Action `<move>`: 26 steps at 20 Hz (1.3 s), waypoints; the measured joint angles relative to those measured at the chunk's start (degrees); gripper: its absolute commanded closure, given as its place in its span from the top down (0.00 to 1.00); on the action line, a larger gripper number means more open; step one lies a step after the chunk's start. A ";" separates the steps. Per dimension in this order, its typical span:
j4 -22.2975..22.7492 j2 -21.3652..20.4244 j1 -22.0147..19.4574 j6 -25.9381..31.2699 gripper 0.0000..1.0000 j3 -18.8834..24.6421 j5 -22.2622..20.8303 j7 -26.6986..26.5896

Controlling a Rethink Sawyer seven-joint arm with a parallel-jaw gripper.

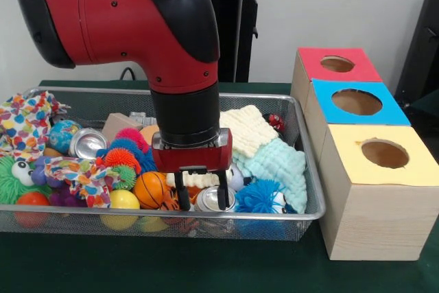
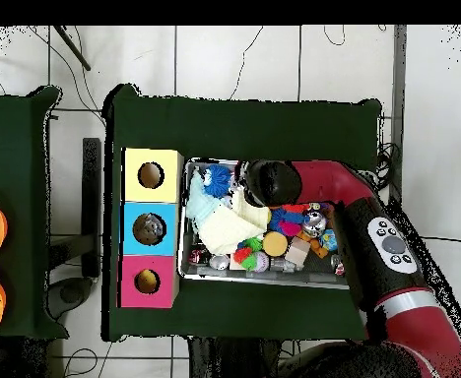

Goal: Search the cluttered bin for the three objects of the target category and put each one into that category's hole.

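- Left of frame, front view: the bin, a shallow wire-mesh basket on the green table, fills the lower left and centre. A patterned cloth lies at its left end, above a green fuzzy toy; a silver can stands with its round end up just right of the cloth.
- Centre-left: spiky rubber balls, an orange ball and a yellow ball crowd the front wall.
- Centre: the tool hangs low over the front of the bin, its two fingers standing apart, the right one over a second can, the left one beside it; not clamped, as far as can be seen.
- Handling, by judgement: the can is light, stiff but thin-walled and smooth, so it may dent or slip; a hold across its middle looks safest.
- Centre-right: a blue fuzzy toy, then cream and mint cloths.
- Right: three wooden boxes, with a red top, a blue top and a yellow top, each with a round hole.
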 measured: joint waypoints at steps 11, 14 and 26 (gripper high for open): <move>0.20 -0.31 0.00 0.00 1.00 -0.06 -0.19 0.00; 0.26 -0.40 -0.01 0.00 1.00 -0.06 -0.19 0.00; 1.45 -3.40 -1.45 0.00 1.00 -0.06 -0.51 0.00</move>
